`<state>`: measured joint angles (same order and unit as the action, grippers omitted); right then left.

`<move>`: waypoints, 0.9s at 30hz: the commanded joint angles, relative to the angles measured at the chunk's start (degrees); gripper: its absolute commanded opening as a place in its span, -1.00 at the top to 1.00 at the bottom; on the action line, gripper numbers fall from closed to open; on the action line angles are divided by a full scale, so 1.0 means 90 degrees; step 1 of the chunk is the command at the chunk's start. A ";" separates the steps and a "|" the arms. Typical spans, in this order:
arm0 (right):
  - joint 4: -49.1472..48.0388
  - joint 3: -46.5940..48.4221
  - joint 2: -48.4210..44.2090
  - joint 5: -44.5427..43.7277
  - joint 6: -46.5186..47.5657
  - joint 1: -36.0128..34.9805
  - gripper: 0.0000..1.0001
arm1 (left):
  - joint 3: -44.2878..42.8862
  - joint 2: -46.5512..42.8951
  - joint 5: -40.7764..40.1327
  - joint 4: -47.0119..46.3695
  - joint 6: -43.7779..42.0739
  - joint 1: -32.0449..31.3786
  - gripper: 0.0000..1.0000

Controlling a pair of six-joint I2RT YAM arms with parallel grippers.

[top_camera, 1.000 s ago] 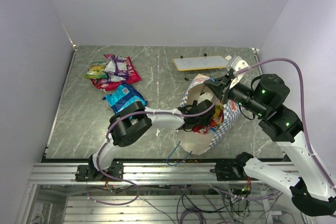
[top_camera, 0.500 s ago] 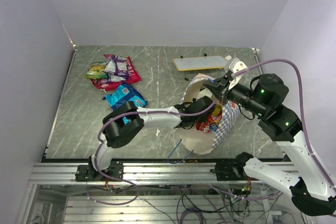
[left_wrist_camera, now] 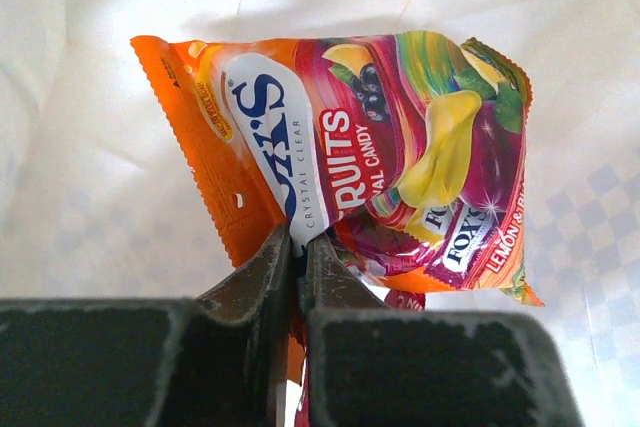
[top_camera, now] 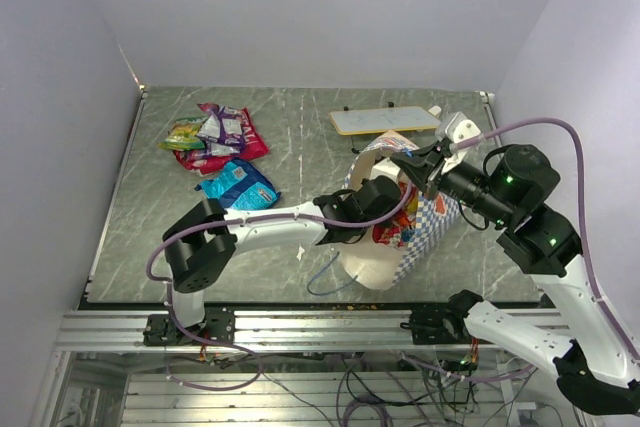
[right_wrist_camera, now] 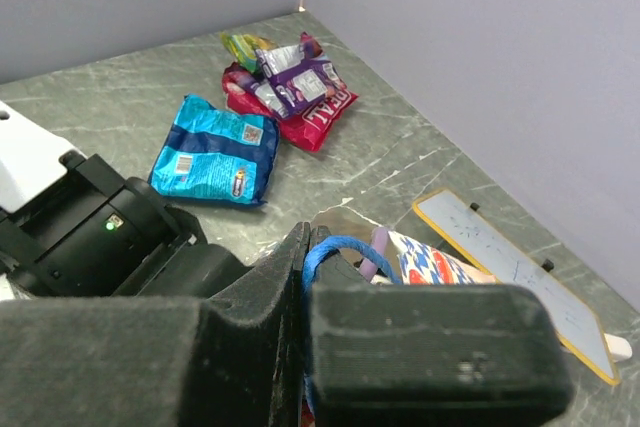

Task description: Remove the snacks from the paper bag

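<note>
Paper bag: one large blue-and-white checkered paper bag [top_camera: 432,227] on the right half of the table, mouth gaping, with a smooth, creased cream inside.
Handles: two thin blue cords. One cord handle [right_wrist_camera: 335,245] is pinched at the bag's rim; the other [top_camera: 325,282] lies in a loose loop on the table just beside the bag.
Left gripper: the left gripper [left_wrist_camera: 300,242] is inside the bag, black jaws clamped on the serrated lower edge of a glossy orange foil packet [left_wrist_camera: 330,142] printed with fruit.
Packets in the bag: at least two. The orange one is held up against the cream wall, and a crinkled multi-coloured packet [left_wrist_camera: 470,237] touches it from behind. A red scrap lower down is too hidden to count.
Right gripper: the right gripper [right_wrist_camera: 305,257] has its padded jaws pressed together on the blue cord handle at the bag's far rim.
Packets on the table: four. A flat blue foil packet [top_camera: 238,183] lies alone; near it a red-pink packet [top_camera: 245,147], a purple packet [top_camera: 226,125] and a green-yellow packet [top_camera: 184,132] overlap in a heap – all shiny and crumpled, well apart from the bag.
Board: one flat cream board [top_camera: 385,120] on black feet, beyond the bag.
Table: a grey-green marbled slab [top_camera: 150,237], matte.
</note>
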<state>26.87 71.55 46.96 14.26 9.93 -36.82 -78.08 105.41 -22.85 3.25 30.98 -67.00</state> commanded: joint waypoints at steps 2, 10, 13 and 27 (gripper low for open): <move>-0.0051 -0.0212 -0.0070 -0.0267 0.0009 0.0003 1.00 | -0.0197 0.0154 0.0170 0.0048 0.0360 -0.0085 0.57; -0.0059 -0.0126 0.0097 -0.0202 0.0038 -0.0001 1.00 | 0.0062 0.0340 -0.0073 -0.0211 0.0804 -0.0097 -0.21; 0.0120 0.0078 0.0247 -0.0183 0.0124 -0.0002 1.00 | -0.0104 0.0610 -0.0182 -0.0286 0.0662 -0.0100 -0.24; 0.0643 0.0379 0.0388 -0.0139 0.0488 -0.0002 1.00 | -0.0243 0.1368 -0.0597 -0.0378 0.0315 -0.0043 -0.96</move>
<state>31.51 73.71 50.61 12.69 12.62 -36.82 -78.19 115.59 -27.62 1.13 34.85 -67.57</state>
